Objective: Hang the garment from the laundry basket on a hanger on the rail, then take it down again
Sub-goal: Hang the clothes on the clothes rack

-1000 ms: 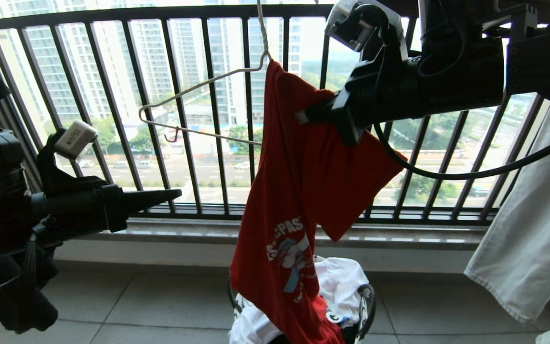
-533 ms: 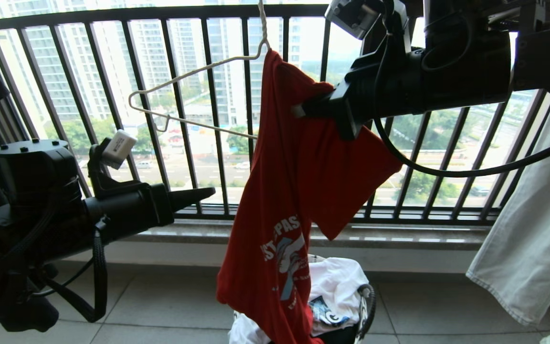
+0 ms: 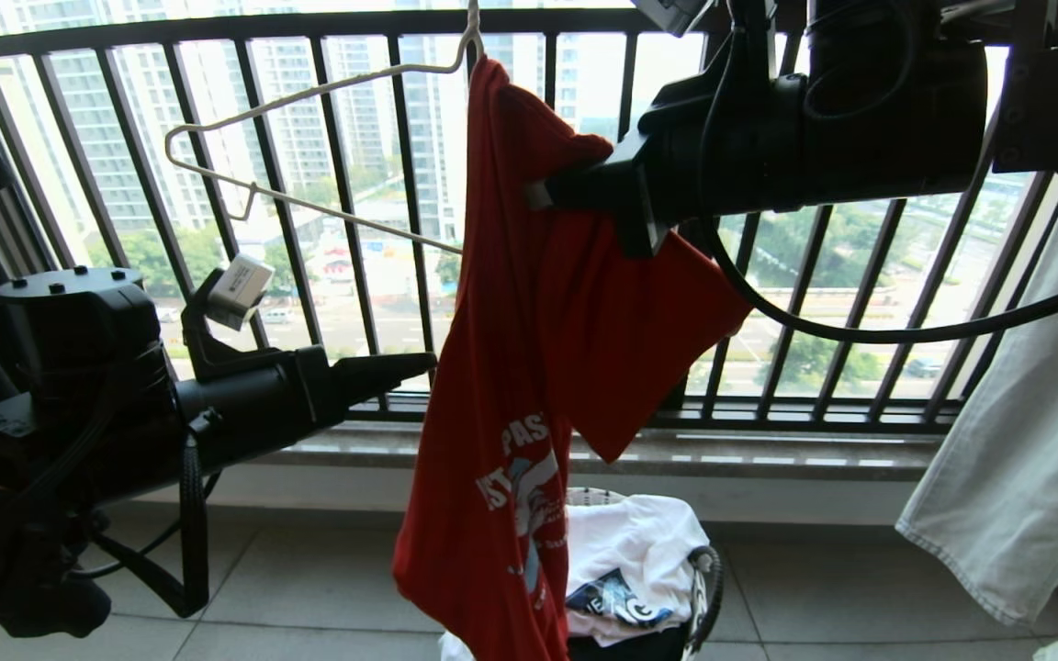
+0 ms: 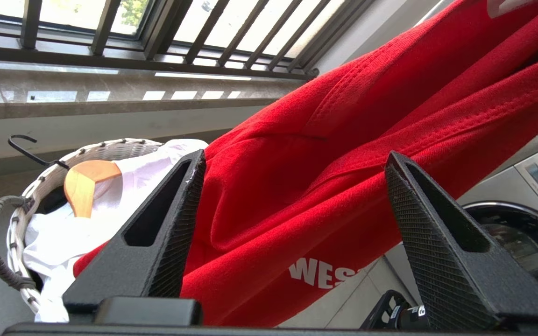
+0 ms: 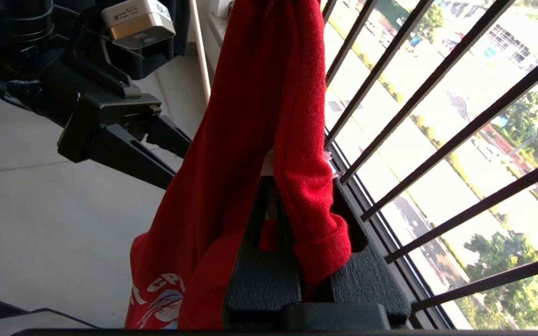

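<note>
- Red garment [image 3: 529, 303] out of the laundry basket [image 3: 702, 588] and strung up on the cream wire hanger [image 3: 309, 151], but only by one side: bunched at the hanger's hook end, the other wire shoulder bare and tilted toward the window bars [image 3: 345, 239].
- Hem trailing low, just in front of the basket on the floor.
- Right hand [image 3: 552, 195] high up, pressed together on a fold of red cloth near the top of the shirt; seen from its own wrist, fabric pinched between the two pads.
- Left hand [image 3: 419, 365] lower, just beside the shirt's mid-length, spread wide; from its wrist, fingers [image 4: 171, 224] apart with red cloth between them, not gripped.
- Hanger's hook running up out of the head view; rail not visible, so whether it hangs there cannot be told.
- Judged progress: roughly midway through dressing the hanger. Left to do: draw the shirt over the bare shoulder, settle it on the rail, then take it down again.
- Count: one red garment, one wire hanger, one basket, two robot hands.
- Also one wooden hanger [image 4: 84, 182] and white clothing [image 3: 630, 560] in the basket, one pale garment [image 3: 1016, 441] hanging at the right.
</note>
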Robot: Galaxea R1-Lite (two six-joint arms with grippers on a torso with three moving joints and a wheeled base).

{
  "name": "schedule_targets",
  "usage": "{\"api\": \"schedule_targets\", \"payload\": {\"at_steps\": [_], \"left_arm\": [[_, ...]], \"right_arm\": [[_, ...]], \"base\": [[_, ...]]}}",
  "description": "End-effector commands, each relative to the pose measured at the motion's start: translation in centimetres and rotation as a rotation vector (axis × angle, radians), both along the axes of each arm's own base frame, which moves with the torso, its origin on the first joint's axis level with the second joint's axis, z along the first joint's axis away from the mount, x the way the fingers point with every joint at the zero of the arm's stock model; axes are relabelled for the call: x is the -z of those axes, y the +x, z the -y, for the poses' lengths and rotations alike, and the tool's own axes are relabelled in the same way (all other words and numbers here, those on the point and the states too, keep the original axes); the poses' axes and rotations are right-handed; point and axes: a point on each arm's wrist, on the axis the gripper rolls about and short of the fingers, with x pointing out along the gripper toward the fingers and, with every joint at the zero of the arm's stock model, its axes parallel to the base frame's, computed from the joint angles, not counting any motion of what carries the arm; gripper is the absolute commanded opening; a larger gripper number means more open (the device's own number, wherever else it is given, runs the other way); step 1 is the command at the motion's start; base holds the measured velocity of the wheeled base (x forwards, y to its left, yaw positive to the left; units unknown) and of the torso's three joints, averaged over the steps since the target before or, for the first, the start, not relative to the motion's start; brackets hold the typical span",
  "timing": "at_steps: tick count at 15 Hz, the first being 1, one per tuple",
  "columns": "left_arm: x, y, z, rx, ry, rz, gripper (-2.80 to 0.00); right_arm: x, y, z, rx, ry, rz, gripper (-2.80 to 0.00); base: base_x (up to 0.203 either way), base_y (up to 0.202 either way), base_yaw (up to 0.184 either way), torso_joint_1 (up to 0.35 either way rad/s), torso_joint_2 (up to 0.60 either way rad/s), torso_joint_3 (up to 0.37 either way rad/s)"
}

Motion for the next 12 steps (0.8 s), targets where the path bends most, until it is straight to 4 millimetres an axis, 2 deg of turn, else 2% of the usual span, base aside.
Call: {"api": "schedule_targets", "payload": {"at_steps": [1,7,12], "left_arm": [[-0.1,-0.1,0.2,0.012,-0.005,0.004,0.0],[0.1,0.6,0.4,-0.004,-0.015,0.037,0.0],[2.7,3.1,1.0,-0.101,0.017,0.04,0.0]], "right_arm": [[0.5,-0.3,-0.9,-0.028,-0.011,-0.013,-2.8],[1.2,-0.4,-2.0,-0.054,-0.025,-0.03,-2.8],[0.9,-0.6,-1.9,-0.054,-0.016,-0.021,-2.8]], "base": [[0.0,0.0,0.0,0.0,0.0,0.0],[0.0,0.0,0.0,0.0,0.0,0.0],[0.0,0.0,0.0,0.0,0.0,0.0]]}}
